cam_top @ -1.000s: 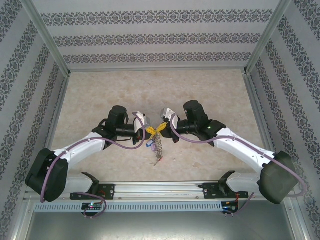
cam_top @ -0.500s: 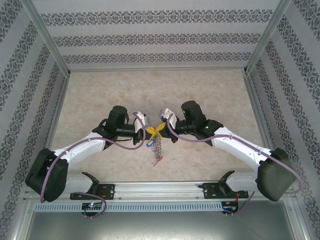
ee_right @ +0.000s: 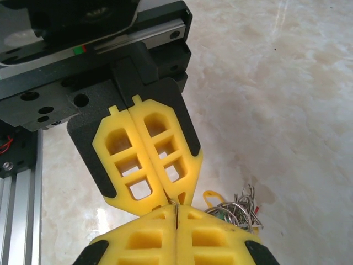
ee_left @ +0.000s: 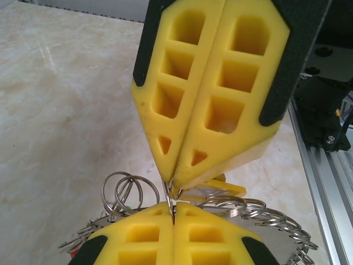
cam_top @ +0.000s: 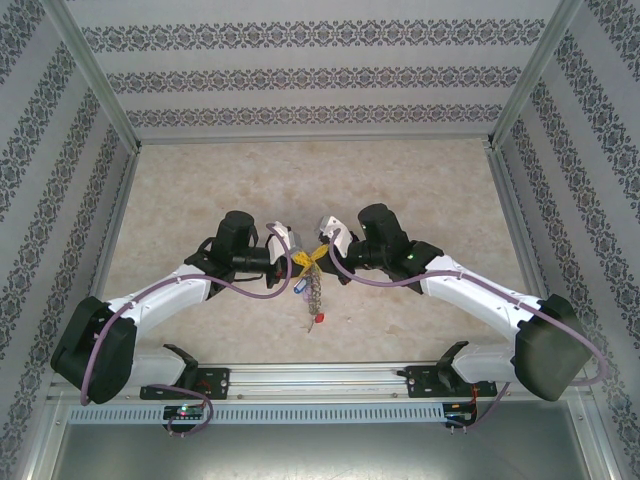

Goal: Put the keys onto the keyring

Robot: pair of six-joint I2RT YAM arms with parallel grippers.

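My left gripper (cam_top: 299, 259) and right gripper (cam_top: 323, 249) meet tip to tip over the table's middle, both shut. Between the yellow pads (ee_left: 143, 234) of the left gripper (ee_left: 174, 212) runs a thin wire ring (ee_left: 168, 194). The right gripper (ee_left: 175, 185), coming from above, pinches the same ring. The keyring (cam_top: 314, 290) hangs beneath them as a bunch of small split rings (ee_left: 124, 190), with a red tag (cam_top: 320, 318) at its low end. A yellow-tagged key (ee_left: 220, 189) sits right behind the right fingertips. From the right gripper (ee_right: 176, 212) I see that yellow tag (ee_right: 212, 197) and the bunch (ee_right: 238, 212).
The marble-look table (cam_top: 200, 200) lies open around the arms. An aluminium rail (cam_top: 320, 380) with the arm bases runs along the near edge, and it also appears close beside the grippers (ee_left: 325, 176). Patterned walls (cam_top: 320, 75) close in the back and sides.
The right arm's wrist has shifted slightly left toward the left gripper. The hanging bunch has swung a little. Both grippers stay shut.
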